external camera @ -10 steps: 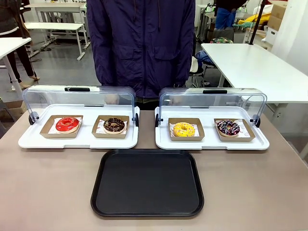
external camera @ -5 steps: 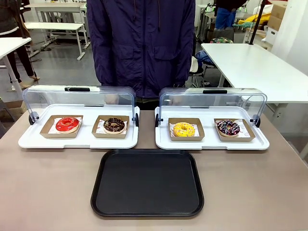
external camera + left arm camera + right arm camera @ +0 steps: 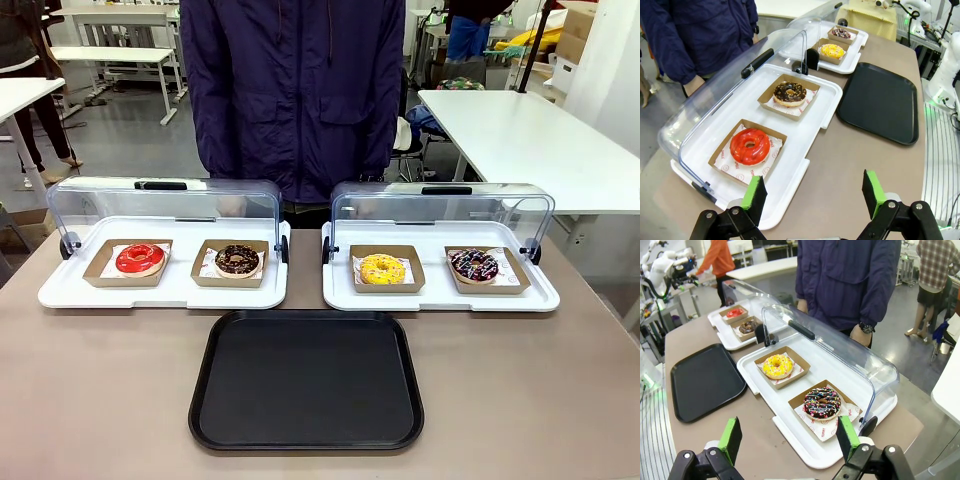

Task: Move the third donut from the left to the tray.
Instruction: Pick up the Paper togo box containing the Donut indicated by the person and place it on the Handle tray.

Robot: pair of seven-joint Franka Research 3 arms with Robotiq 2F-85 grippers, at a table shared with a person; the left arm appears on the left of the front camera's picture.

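Front view: the left display tray (image 3: 160, 295) and the right display tray (image 3: 440, 298), both white, are sitting side by side across the far half of the counter (image 3: 100, 380). Each has its clear domed lid (image 3: 165, 200) swung up and back.

The left display tray is holding two brown cardboard holders (image 3: 98, 272). One is carrying a red-iced donut (image 3: 139, 258), the other a dark chocolate donut (image 3: 237, 260). The right display tray is likewise holding two.

The third donut from the left (image 3: 381, 269), yellow-iced, is lying in its square holder (image 3: 414, 278) at the left end of the right display tray. A chocolate donut with coloured sprinkles (image 3: 473, 264) is occupying the holder beside it.

The tray (image 3: 305, 380), black and flat, is lying on the counter just in front of both display trays, centred between them, its whole bottom showing.

A person (image 3: 295, 90) in a dark blue jacket is standing at the far edge.

Left wrist view: the left hand (image 3: 813, 192) is hovering above the counter's end near the red-iced donut, fingers well apart and clear of every item.

Right wrist view: the right hand (image 3: 789, 436) is hovering near the sprinkled donut, fingers likewise spread wide and touching nothing.
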